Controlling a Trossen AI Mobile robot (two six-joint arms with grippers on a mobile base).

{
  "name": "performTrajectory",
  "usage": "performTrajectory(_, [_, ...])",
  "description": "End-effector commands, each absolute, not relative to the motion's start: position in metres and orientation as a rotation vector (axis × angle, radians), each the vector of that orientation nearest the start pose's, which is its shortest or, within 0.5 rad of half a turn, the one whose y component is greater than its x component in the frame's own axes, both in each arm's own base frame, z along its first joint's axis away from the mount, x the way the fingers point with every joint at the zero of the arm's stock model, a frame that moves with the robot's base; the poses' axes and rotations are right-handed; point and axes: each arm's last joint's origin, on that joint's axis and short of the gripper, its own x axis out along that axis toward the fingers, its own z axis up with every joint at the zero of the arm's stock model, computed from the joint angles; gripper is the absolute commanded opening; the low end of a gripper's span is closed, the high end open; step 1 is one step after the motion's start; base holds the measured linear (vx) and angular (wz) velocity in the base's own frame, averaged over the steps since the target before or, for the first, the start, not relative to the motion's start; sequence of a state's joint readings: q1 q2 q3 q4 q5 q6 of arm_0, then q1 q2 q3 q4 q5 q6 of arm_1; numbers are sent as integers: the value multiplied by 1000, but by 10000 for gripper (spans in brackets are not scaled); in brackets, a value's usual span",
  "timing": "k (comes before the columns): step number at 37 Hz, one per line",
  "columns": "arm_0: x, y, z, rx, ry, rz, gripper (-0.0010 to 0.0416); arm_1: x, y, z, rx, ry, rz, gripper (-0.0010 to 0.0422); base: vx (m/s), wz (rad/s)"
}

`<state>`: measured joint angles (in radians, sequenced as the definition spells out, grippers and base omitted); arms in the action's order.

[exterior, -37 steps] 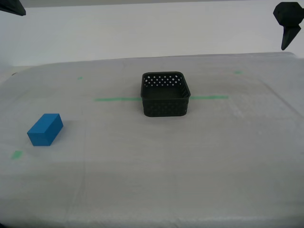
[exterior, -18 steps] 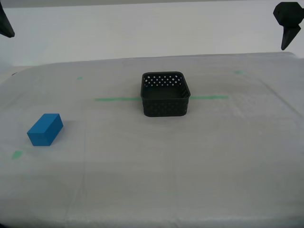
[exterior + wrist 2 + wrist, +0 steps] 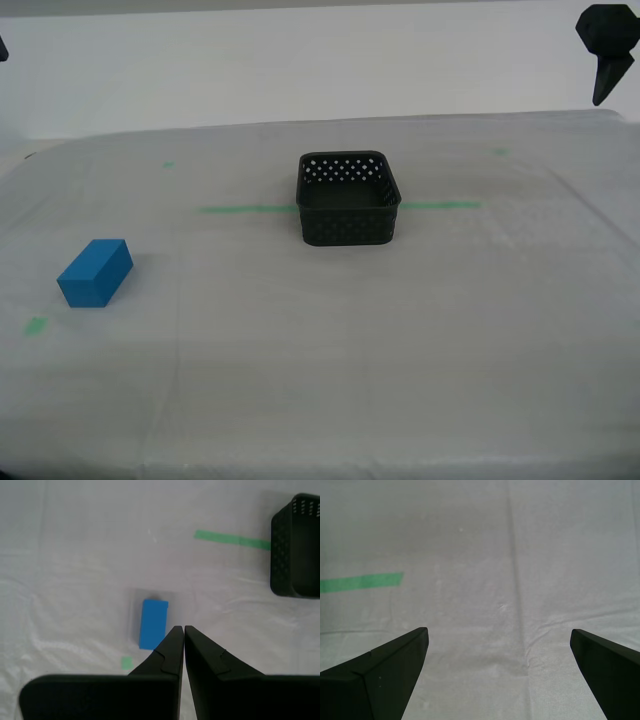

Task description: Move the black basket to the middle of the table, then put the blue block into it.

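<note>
The black basket (image 3: 346, 198) stands upright and empty at the middle of the table (image 3: 400, 350), on the green tape line; its corner shows in the second wrist view (image 3: 296, 545). The blue block (image 3: 95, 272) lies on the cloth at the exterior view's left, well apart from the basket. My second gripper (image 3: 181, 628) is shut and empty, high above the table with the block (image 3: 153, 623) just beyond its tips. My first gripper (image 3: 498, 630) is open wide and empty over bare cloth. An arm's dark gripper (image 3: 605, 45) hangs at the exterior view's top right.
A long green tape line (image 3: 245, 209) runs across the table behind the basket and shows in both wrist views (image 3: 232, 540) (image 3: 360, 582). Small green tape bits (image 3: 36, 325) lie near the block and towards the back. A pale wall rises behind the table.
The dark arm at the exterior view's top left has slid left almost out of the picture. The basket, the block and the arm at top right have not moved.
</note>
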<state>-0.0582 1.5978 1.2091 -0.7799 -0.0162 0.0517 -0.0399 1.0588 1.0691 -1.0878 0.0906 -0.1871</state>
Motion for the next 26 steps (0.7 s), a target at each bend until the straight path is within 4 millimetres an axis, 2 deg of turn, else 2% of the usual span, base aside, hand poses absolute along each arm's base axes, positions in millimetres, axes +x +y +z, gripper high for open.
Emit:
performTrajectory(1, [314, -18, 241, 88, 1165, -65, 398, 183, -10, 313, -182, 1126, -23, 0, 0, 0])
performTrajectory(14, [314, -18, 241, 88, 1162, -65, 398, 196, -11, 301, -168, 1260, -19, 0, 0, 0])
performTrajectory(26, [315, -18, 242, 87, 1154, -65, 399, 194, -11, 300, -154, 1281, -27, 0, 0, 0])
